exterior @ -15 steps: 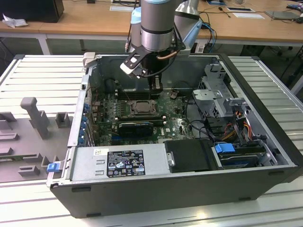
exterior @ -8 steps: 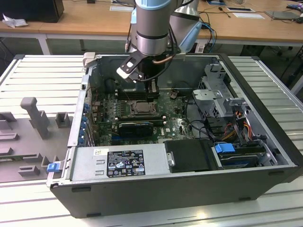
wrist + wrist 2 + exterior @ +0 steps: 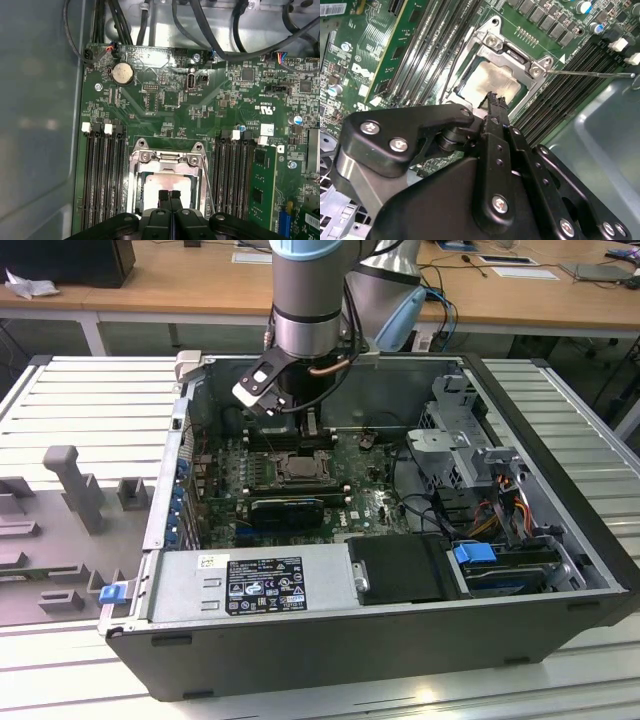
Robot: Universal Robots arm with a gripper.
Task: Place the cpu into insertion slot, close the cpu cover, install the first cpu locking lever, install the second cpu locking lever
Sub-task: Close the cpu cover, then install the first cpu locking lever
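Observation:
The cpu (image 3: 159, 183), a pale silver square, lies in the insertion slot (image 3: 298, 468) on the green motherboard. The cpu cover (image 3: 167, 158), a metal frame with a window, lies flat over it, and the chip's top (image 3: 492, 80) shows through the window. A thin wire locking lever (image 3: 207, 185) slants away from one side of the socket, and in the second wrist view this lever (image 3: 590, 74) sticks out over the memory slots. My gripper (image 3: 169, 194) is shut with nothing in it, its fingertips (image 3: 492, 100) together just over the cpu's edge. I cannot tell whether they touch it.
Black memory slots (image 3: 102, 175) flank the socket on both sides. The open case has a grey wall (image 3: 35, 125), a labelled power supply (image 3: 260, 585), a black box (image 3: 400, 570), a drive cage (image 3: 455, 435) and loose cables (image 3: 200, 30). The arm (image 3: 305, 300) reaches down into it.

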